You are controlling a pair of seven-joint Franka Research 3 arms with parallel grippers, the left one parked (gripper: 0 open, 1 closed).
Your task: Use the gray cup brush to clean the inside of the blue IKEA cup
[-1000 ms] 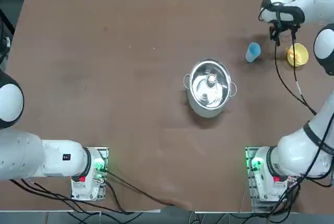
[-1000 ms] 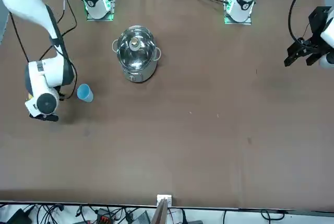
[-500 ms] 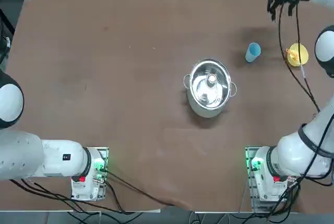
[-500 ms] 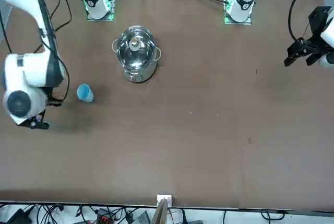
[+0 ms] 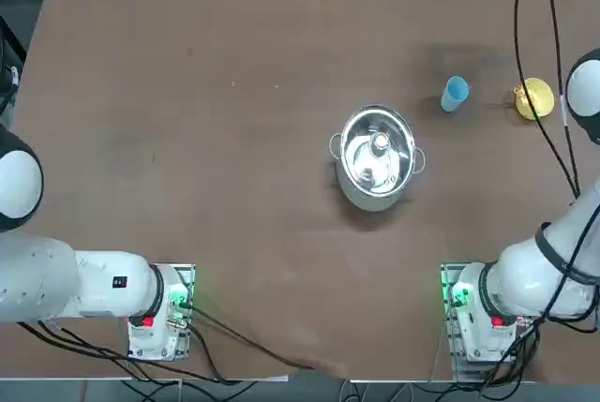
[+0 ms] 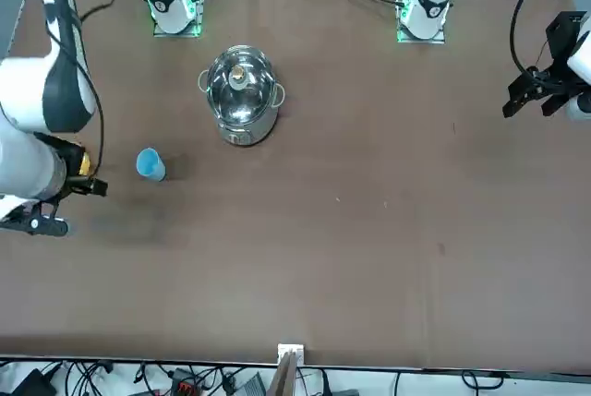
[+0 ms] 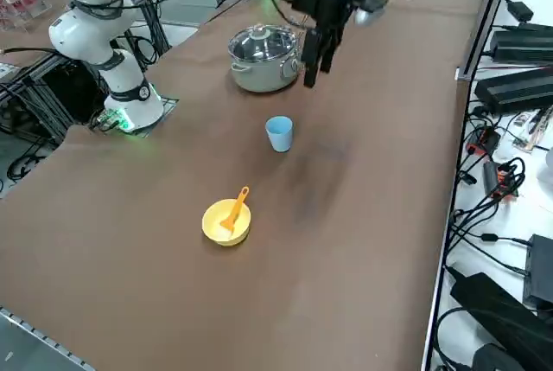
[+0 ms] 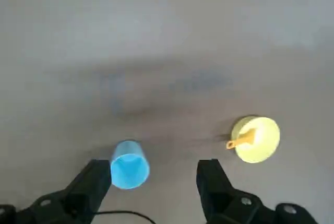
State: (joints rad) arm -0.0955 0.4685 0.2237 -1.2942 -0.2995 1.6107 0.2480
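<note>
One cupped brush (image 7: 238, 207), seemingly, claw (image 7: 318, 75) aloft

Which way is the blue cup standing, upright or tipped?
Upright: the blue cup shows its open mouth facing up, base on the table.

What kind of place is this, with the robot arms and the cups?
Probably a robot lab or workshop. A white robot arm is mounted at a big brown table, and black cables and boxes crowd the edge. The pot and blue cup look like practice things.
</note>
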